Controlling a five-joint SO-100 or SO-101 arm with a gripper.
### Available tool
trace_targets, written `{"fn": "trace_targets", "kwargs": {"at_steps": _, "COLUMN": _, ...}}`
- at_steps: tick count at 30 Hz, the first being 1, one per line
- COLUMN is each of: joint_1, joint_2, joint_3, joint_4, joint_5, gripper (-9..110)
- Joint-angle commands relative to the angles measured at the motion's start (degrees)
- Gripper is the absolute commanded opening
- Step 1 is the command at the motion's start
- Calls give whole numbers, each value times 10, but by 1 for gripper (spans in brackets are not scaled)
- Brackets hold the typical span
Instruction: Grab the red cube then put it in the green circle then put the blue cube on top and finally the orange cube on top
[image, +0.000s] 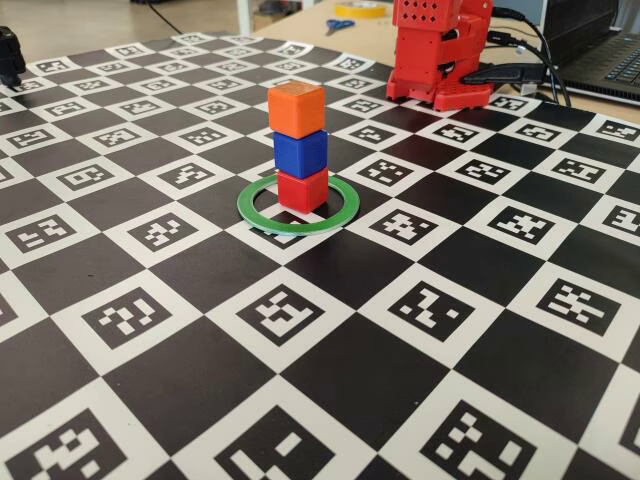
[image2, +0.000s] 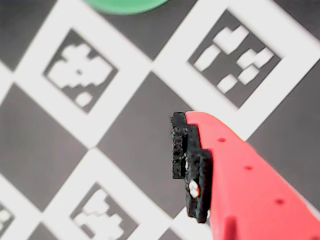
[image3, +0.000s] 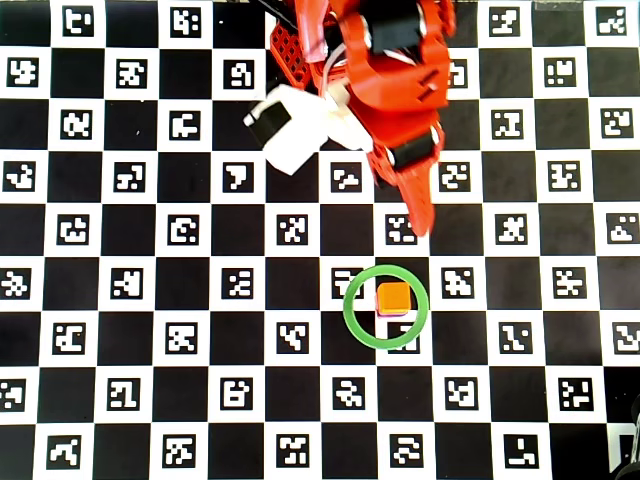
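In the fixed view the red cube (image: 302, 190) stands inside the green circle (image: 298, 228). The blue cube (image: 300, 153) sits on it, and the orange cube (image: 296, 108) tops the stack. From overhead only the orange cube (image3: 393, 298) shows, inside the green circle (image3: 349, 306); the two cubes under it are hidden. My gripper (image3: 415, 215) hangs just behind the ring, apart from the stack. In the wrist view my gripper (image2: 115, 165) is open and empty: one red finger with a black pad (image2: 181, 145) shows, and an edge of the green circle (image2: 125, 5) lies at the top.
The table is a black-and-white checkered marker board (image: 300, 400). The red arm base (image: 440, 50) stands at the back, with cables (image: 520, 75) and a laptop (image: 610, 60) to its right. Scissors (image: 338, 24) and a yellow tape roll (image: 362, 8) lie behind the board.
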Motion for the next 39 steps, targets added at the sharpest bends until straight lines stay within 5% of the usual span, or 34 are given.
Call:
{"fn": "trace_targets", "kwargs": {"at_steps": 1, "joint_1": 29, "joint_2": 105, "joint_3": 64, "joint_4": -19, "joint_5": -63, "gripper": 11}}
{"fn": "trace_targets", "kwargs": {"at_steps": 5, "joint_1": 60, "joint_2": 171, "joint_3": 133, "joint_4": -38, "joint_5": -118, "gripper": -5}}
{"fn": "trace_targets", "kwargs": {"at_steps": 17, "joint_1": 76, "joint_2": 365, "joint_3": 406, "joint_4": -89, "joint_5": -332, "gripper": -5}}
{"fn": "trace_targets", "kwargs": {"at_steps": 27, "joint_1": 84, "joint_2": 473, "joint_3": 634, "joint_4": -167, "joint_5": -409, "gripper": -5}}
{"fn": "trace_targets", "kwargs": {"at_steps": 39, "joint_1": 96, "joint_2": 527, "joint_3": 737, "joint_4": -124, "joint_5": -535, "gripper": -5}}
